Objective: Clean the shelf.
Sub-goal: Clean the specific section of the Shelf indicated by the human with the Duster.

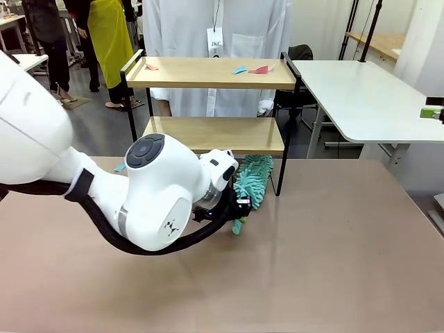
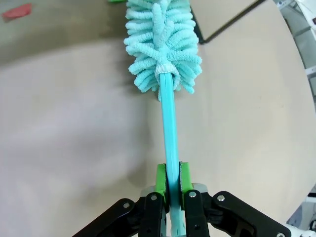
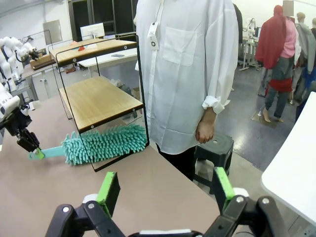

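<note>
The shelf (image 1: 215, 135), two light wooden boards in a thin black frame, stands at the table's far middle. Its top board carries a pink scrap (image 1: 151, 66), a blue scrap (image 1: 239, 69) and a red scrap (image 1: 260, 69). My left gripper (image 2: 173, 185) is shut on the teal handle of a fluffy teal duster (image 2: 163, 44). The duster's head (image 1: 253, 177) lies on the table under the shelf's lower board. In the right wrist view my right gripper (image 3: 166, 190) is open and empty, off to the side of the shelf (image 3: 98, 98) and the duster (image 3: 103, 143).
A person in a white shirt (image 3: 187, 74) stands right behind the shelf. A small blue scrap (image 1: 120, 167) lies on the brown table (image 1: 333, 263) left of the shelf. A white table (image 1: 361, 97) stands at the right.
</note>
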